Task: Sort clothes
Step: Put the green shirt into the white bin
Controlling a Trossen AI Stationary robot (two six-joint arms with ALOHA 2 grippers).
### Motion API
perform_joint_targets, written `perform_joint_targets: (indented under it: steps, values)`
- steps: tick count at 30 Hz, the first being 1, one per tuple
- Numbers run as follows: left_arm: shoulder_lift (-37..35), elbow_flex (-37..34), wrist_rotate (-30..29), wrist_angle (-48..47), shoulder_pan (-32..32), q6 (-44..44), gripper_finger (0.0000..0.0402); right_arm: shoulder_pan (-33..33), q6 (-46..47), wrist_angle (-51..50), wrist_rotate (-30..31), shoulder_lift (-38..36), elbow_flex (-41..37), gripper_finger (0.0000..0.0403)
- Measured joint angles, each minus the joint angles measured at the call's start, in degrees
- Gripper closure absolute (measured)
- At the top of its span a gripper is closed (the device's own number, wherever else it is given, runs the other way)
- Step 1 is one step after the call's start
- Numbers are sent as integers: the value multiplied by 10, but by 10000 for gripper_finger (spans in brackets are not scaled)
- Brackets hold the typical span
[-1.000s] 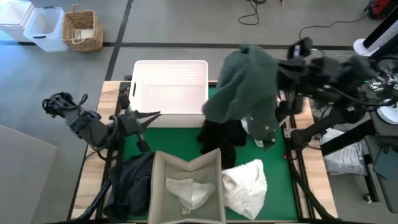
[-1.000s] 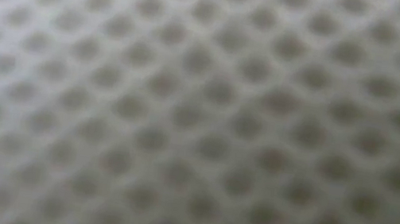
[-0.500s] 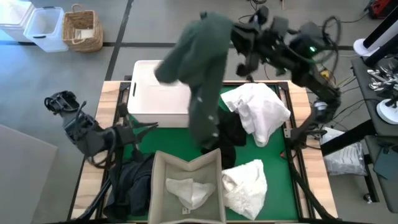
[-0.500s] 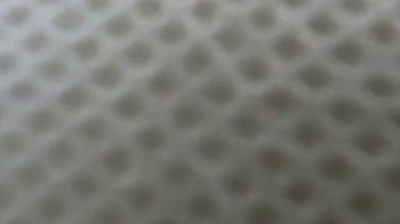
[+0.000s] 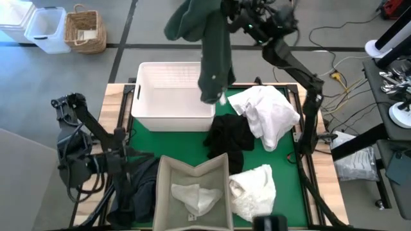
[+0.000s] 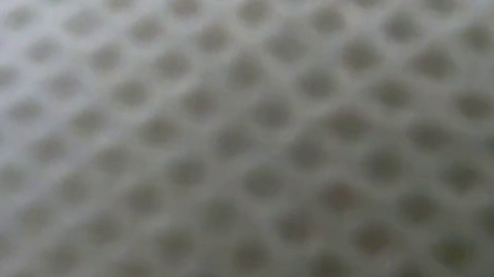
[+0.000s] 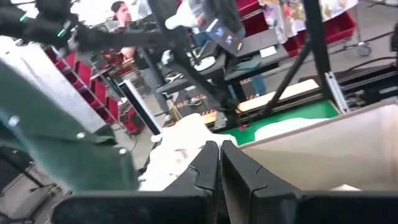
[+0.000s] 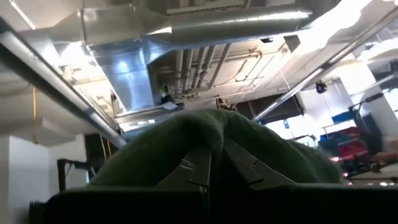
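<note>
**Right arm swinging green garment over white basket**

Counter (image 5: 121, 94) is carrying a green mat (image 5: 186, 142), a white basket (image 5: 168, 93) at far left and a beige fabric bin (image 5: 192, 192) at near centre. Dark green garment (image 5: 207, 38) is hanging high above the basket's far right corner, right end effector (image 5: 232, 14) clenched on its top edge. White garment (image 5: 264, 112) and black garment (image 5: 231, 133) are lying right of the basket, another white one (image 5: 255, 186) beside the bin. Left end effector (image 7: 219, 163) is sitting clenched, empty, near left by a dark heap (image 5: 138, 186).

Doing it well, I judge: centre the dangling hem over the basket, lower before releasing, avoid draping the rim.
</note>
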Motion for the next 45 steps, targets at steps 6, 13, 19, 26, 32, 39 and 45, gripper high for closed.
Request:
perform_joint_targets:
  steps: [6,13,19,26,32,39,45]
  values:
    - [32,0,-77,1,-25,-20,401,-31,90,99,-19,54,0,393]
    - [57,0,-154,20,-58,-23,402,-38,141,161,-38,104,0,393]
    - [66,0,-192,28,-76,-23,401,-37,261,261,-37,134,0,393]
    - [67,0,-195,28,-78,-23,401,-30,348,395,-63,163,0,393]
    - [67,0,-195,28,-78,-23,401,-18,334,277,-162,162,0,393]
    - [67,0,-195,27,-78,-23,401,-3,268,94,-218,162,0,391]
    - [67,0,-195,25,-78,-23,401,-1,208,-2,-266,162,0,390]
